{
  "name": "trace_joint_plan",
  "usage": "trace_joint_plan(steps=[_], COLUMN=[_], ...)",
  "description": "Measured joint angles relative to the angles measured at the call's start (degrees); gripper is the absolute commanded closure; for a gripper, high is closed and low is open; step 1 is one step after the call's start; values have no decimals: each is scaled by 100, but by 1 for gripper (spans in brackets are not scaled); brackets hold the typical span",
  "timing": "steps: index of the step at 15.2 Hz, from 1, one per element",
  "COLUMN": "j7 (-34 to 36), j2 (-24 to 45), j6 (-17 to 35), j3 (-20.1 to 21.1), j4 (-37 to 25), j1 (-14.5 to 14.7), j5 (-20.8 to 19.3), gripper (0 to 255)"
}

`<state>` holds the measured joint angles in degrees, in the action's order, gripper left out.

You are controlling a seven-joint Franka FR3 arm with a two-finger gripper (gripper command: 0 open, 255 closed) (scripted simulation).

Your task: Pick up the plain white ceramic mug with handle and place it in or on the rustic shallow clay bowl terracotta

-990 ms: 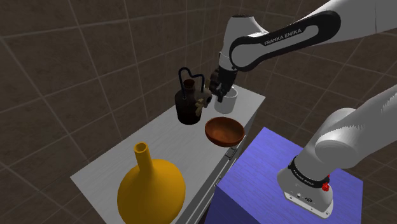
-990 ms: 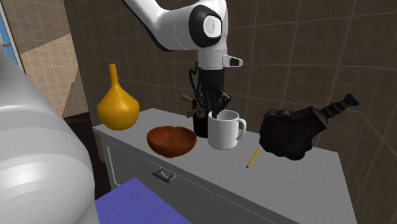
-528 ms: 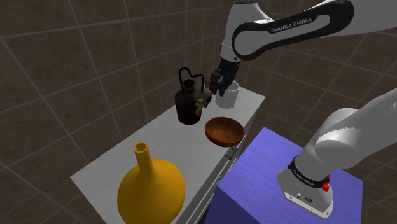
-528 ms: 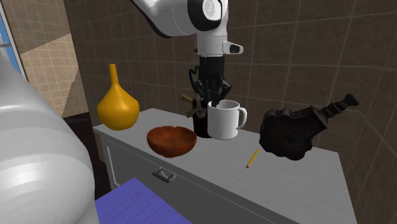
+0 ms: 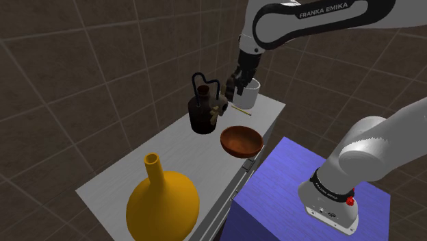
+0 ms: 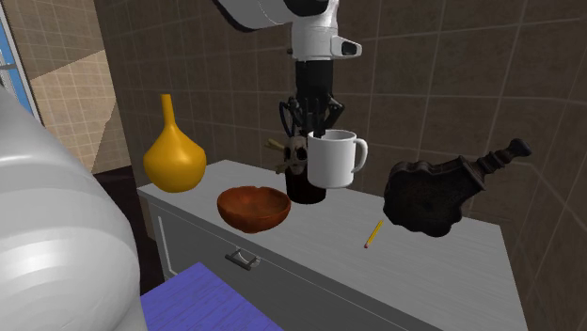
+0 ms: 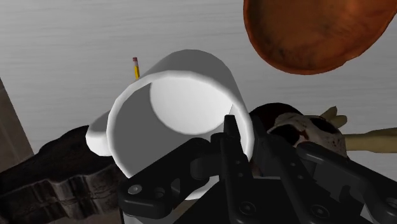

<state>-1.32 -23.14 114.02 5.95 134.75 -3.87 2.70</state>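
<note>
White mug (image 6: 331, 165) clear of counter (image 6: 423, 256), open air above brown bowl (image 6: 252, 215), dark jug (image 5: 202, 115) seemingly close beside

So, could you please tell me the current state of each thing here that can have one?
white mug: upright, held clear of the counter.
gripper: shut on the white mug's rim.
brown bowl: upright on the counter, empty.
yellow vase: standing upright.
dark bottle: standing upright.
pencil: lying flat on the counter.
drawer: closed.
</note>
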Motion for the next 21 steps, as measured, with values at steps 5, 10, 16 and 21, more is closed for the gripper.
trace_joint_plan(steps=[5,10,16,21], j7=[55,522,1233,1459], j2=[-106,-687,-1312,-1434], j6=[-370,-723,-1157,-1056], j3=[27,363,886,1089], j4=[-266,-59,83,292], j1=[22,265,632,751], j5=[13,219,579,722], gripper=[255,255,255,255])
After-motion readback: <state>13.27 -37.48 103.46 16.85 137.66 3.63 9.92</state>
